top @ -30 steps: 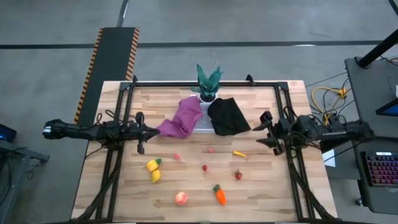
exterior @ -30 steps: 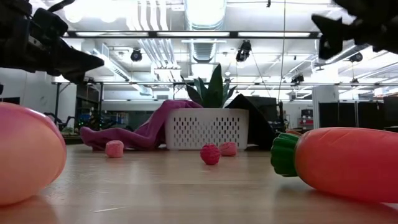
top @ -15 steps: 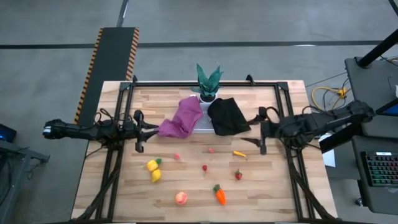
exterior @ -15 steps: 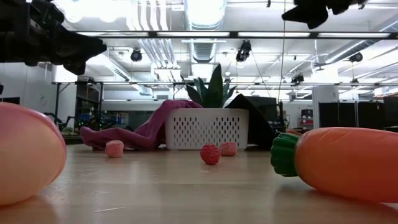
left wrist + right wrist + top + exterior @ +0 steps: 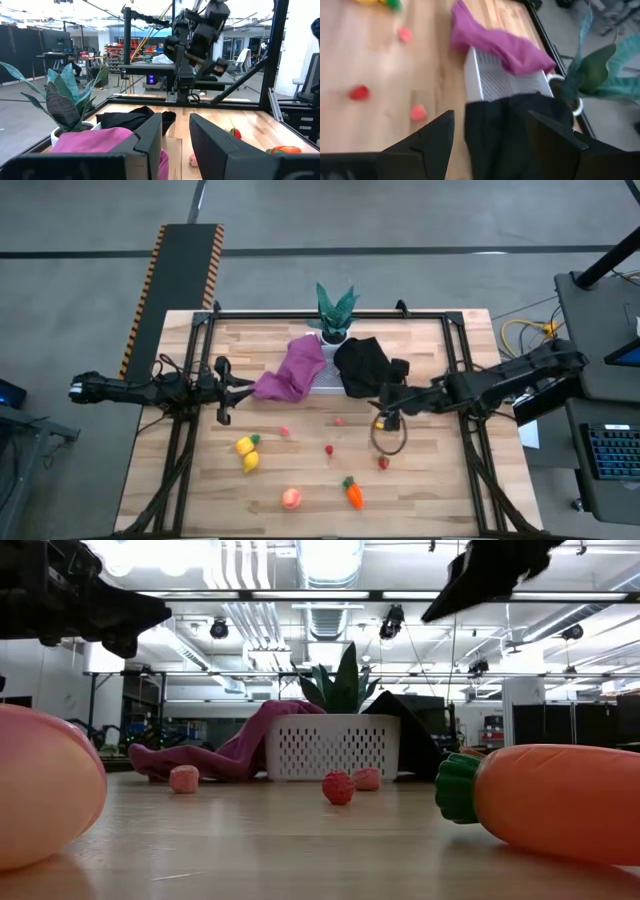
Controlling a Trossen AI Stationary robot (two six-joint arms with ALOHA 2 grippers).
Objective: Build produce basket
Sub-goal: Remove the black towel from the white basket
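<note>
While the left gripper [image 5: 226, 388] hasn't budged from the purple cloth's [image 5: 287, 370] edge, fingers spread, the right gripper [image 5: 385, 398] has swung in over the black cloth [image 5: 366, 366], fingers spread too. The basket [image 5: 328, 374] sits half-buried between both cloths. Produce [image 5: 353, 494] is scattered across the open front boards.

Overhead straight down; low, level across table [image 5: 300, 840]; wrists close, facing inward. Shared by all: plant, purple cloth [image 5: 215, 752].
</note>
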